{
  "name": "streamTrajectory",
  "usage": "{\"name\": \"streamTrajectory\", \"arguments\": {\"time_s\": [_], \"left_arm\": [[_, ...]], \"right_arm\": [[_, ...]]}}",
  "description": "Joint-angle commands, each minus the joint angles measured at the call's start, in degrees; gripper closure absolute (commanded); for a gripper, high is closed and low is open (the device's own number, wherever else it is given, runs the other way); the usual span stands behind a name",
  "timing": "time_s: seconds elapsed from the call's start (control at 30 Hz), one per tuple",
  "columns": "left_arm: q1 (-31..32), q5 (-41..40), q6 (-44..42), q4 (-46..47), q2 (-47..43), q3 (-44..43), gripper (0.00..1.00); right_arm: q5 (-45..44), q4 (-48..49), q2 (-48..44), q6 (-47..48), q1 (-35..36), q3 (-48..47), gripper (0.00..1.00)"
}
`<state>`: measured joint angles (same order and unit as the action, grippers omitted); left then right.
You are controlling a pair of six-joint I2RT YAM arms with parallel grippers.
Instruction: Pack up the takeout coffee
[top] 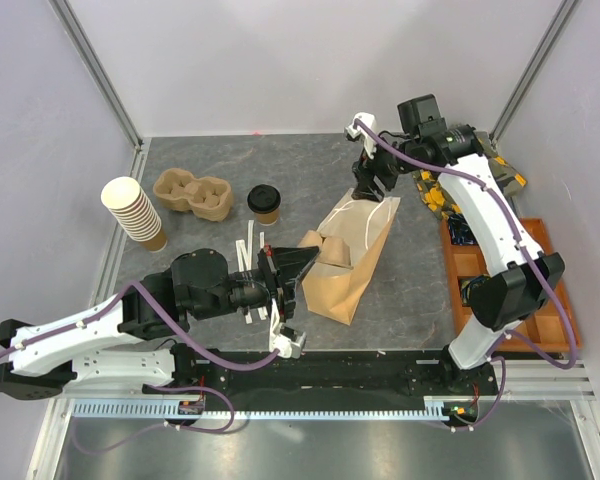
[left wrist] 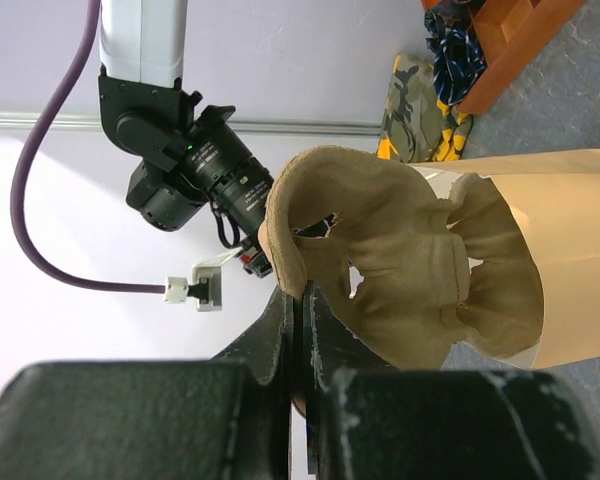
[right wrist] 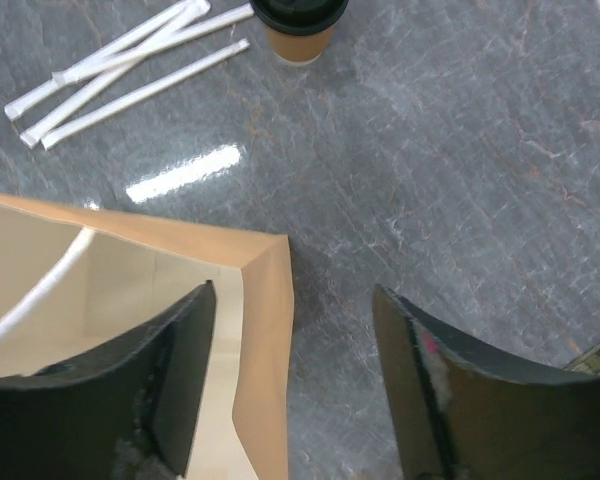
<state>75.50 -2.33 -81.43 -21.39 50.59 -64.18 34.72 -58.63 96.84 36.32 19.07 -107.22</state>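
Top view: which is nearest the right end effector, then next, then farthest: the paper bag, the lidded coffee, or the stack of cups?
1. paper bag, right under the right end effector
2. takeout coffee, to its left
3. stack of cups, far left

A leaning stack of brown cups with white rims (top: 132, 212) sits at the far left of the grey stone-patterned table (top: 230, 160). Just right of it lies a pulp cup carrier (top: 191, 195), and nearer, a few wrapped straws (top: 248, 250). In the middle a brown paper bag (top: 355, 270) stands upright, a second pulp carrier (top: 335, 248) partly in its mouth. At the right stands an orange tray (top: 458, 268), with patterned packets (top: 432, 195) beyond it.
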Motion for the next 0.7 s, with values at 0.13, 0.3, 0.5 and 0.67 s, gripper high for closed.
{"name": "streamTrajectory", "arguments": {"time_s": [0.13,0.3,0.5,0.67], "left_arm": [[-0.8,1.1,0.57,-2.08,-0.31,-1.74,0.98],[-1.06,1.45,1.1,-2.34,-0.49,-1.65,0.98],[-1.32,0.84,2.94,-1.64,1.61,-4.01,0.98],[-1.33,-0.83,3.38,0.29,4.51,-5.16,0.98]], "right_arm": [[3.86,-9.91,2.92,8.77,-1.67,-2.82,0.41],[5.45,-11.77,4.5,9.3,-2.02,-3.52,0.68],[7.2,-11.42,5.38,5.26,-1.93,-5.72,1.0],[7.82,-7.82,1.43,1.74,-1.32,-3.79,1.0]]}}
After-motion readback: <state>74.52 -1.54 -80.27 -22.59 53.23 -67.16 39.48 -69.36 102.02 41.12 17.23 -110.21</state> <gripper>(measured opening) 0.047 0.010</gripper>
